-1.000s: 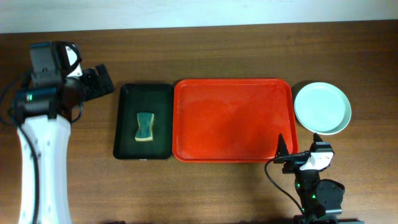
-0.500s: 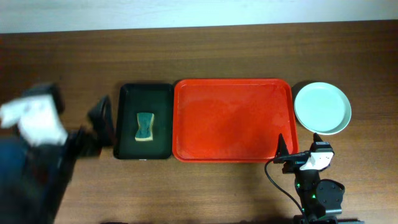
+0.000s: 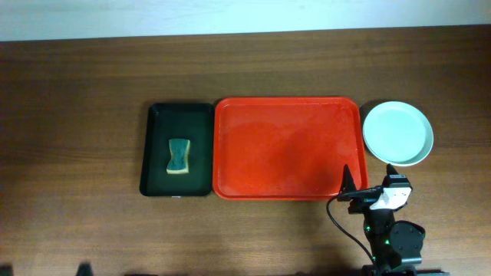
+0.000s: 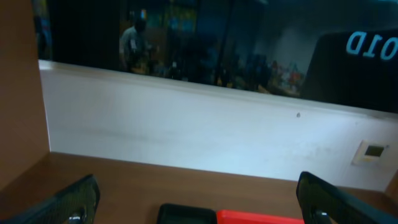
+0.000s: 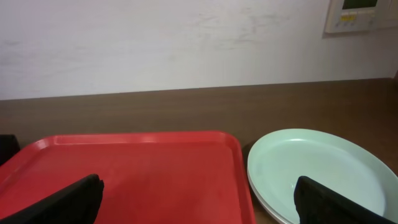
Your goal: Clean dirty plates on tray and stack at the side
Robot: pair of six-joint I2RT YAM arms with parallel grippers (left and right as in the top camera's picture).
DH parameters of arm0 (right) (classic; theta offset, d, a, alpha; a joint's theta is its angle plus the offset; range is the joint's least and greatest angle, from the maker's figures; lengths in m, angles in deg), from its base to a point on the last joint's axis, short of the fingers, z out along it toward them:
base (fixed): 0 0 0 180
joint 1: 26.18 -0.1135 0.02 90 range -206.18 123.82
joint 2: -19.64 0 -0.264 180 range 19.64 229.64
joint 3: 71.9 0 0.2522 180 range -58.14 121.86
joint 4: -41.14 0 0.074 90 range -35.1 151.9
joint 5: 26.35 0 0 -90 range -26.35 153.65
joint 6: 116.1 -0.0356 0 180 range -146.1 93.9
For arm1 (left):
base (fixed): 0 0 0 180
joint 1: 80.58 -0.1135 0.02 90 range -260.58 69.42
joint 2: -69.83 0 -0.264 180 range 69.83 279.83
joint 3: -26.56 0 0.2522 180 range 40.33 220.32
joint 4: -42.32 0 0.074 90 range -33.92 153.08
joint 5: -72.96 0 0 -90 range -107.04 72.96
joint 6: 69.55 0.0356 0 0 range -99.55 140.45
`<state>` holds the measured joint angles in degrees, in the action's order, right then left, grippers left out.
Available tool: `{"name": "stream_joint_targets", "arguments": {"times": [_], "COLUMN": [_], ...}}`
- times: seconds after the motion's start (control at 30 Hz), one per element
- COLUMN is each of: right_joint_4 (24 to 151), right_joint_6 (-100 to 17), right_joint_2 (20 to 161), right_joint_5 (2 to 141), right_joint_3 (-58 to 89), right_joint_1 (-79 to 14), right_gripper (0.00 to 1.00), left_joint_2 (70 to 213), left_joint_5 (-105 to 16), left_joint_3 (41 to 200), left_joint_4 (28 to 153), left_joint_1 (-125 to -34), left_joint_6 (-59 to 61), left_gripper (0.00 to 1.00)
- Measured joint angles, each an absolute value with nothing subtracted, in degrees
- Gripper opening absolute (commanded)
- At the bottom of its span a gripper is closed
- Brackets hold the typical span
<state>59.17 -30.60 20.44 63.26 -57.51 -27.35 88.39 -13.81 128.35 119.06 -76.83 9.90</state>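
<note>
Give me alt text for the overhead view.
A bright red rectangular plastic tray lies bare at centre, a round pale mint plate just right of it. To its left, a narrower black tray holds a teal sponge; the right gripper sits open near the red tray's lower right corner.

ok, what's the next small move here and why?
Probably none beyond parking the arms: the red tray is bare, the plates sit stacked beside its right end, the sponge lies in the black tray, and the left gripper and right gripper are both open and empty.
</note>
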Motion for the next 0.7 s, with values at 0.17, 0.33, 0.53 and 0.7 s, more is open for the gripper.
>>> {"name": "stream_joint_targets", "arguments": {"times": [0.17,0.33,0.53,0.7], "right_joint_4": [59.17,59.17,59.17,59.17], "right_joint_6": [-30.62,-30.62,-30.62,-30.62], "right_joint_2": [20.44,20.44,20.44,20.44], "right_joint_5": [63.26,63.24,63.26,63.24], "right_joint_3": [-57.51,-57.51,-57.51,-57.51], "right_joint_1": [-27.35,-27.35,-27.35,-27.35], "right_gripper": [0.98,0.99,0.99,0.99], "left_joint_2": [79.63,74.56,71.08,70.93], "left_joint_5": [-13.57,-13.51,-12.92,-12.19], "left_joint_3": [125.43,118.76,108.81,102.17], "left_joint_4": [119.52,119.71,119.65,108.15], "left_joint_1": [-77.58,-78.21,-78.36,-78.54], "left_joint_6": [9.88,9.9,9.9,9.9], "left_gripper": [0.99,0.99,0.99,0.99]}}
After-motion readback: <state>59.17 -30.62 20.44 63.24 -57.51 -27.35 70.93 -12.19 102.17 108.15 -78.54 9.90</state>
